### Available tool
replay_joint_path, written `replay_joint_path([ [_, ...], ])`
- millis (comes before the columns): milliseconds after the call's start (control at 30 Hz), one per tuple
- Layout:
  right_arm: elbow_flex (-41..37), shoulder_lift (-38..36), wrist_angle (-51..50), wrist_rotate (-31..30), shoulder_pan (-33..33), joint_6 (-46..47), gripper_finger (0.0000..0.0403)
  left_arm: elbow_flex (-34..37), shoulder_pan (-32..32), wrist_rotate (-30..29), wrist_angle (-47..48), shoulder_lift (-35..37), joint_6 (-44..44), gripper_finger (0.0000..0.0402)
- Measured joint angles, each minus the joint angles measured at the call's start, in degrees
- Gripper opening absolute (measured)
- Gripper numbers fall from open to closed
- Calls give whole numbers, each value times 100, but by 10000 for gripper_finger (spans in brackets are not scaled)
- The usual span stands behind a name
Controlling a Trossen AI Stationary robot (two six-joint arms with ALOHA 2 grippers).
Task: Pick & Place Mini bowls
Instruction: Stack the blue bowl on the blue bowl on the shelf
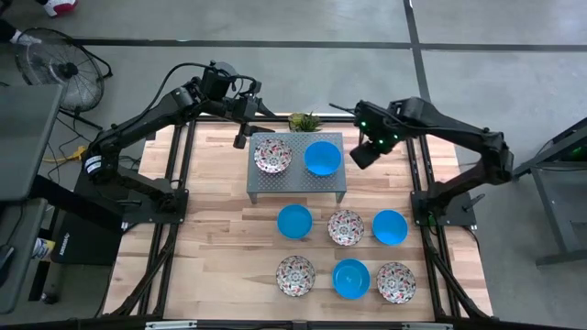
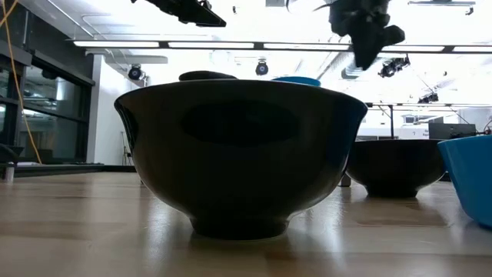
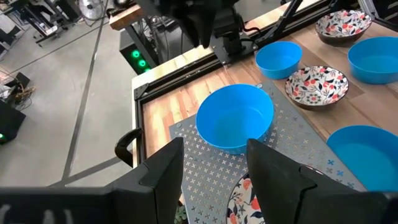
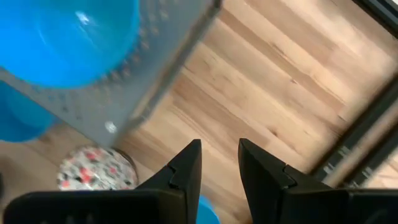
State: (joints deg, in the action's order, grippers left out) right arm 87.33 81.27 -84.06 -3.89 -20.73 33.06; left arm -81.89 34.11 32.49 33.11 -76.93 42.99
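Nearest the low camera we note one mini bowl, dark in silhouette, filling mid-frame on the wooden table. A second bowl sits right of it, and the rim of a blue one cuts the right edge. Behind them: ceiling light strips and glazed walls at left.

From above we log the room first: grey floor, a floor fan upper left, frames at both sides. The table of pale planks fills the centre. A grey perforated stand sits at its upper middle, bearing a floral bowl on the left and a blue bowl on the right, apart. A small green plant shows just above the stand.

Below the stand, a row: blue, floral, blue. Lowest row: floral, blue, floral.

The left gripper hangs just off the stand's upper left corner; the left wrist view shows its fingers partly open, holding nothing, with the stand's blue bowl beyond. The right gripper hangs just right of the stand; only the right wrist view shows its fingers parted a little and empty, over bare planks, the stand's corner above.
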Motion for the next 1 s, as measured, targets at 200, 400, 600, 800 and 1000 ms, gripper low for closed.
replay_joint_path([
  [200, -1, -175, -330, -136, 326, 404, 94, 0, 0, 2, -2, 0, 4, 170],
  [400, -35, -201, -402, -165, 777, 756, 94, 0, 0, 3, -1, 0, 6, 170],
  [600, -1101, -466, 88, 361, 1227, 1498, 94, 0, 0, 7, -1, 0, 24, 170],
  [800, -2316, -906, 1118, 894, 1811, 2736, 94, 0, 0, 7, -1, 0, 39, 170],
  [1000, -2938, -1100, 1483, 940, 2317, 3853, 94, 0, 0, 7, -1, 0, 56, 170],
])
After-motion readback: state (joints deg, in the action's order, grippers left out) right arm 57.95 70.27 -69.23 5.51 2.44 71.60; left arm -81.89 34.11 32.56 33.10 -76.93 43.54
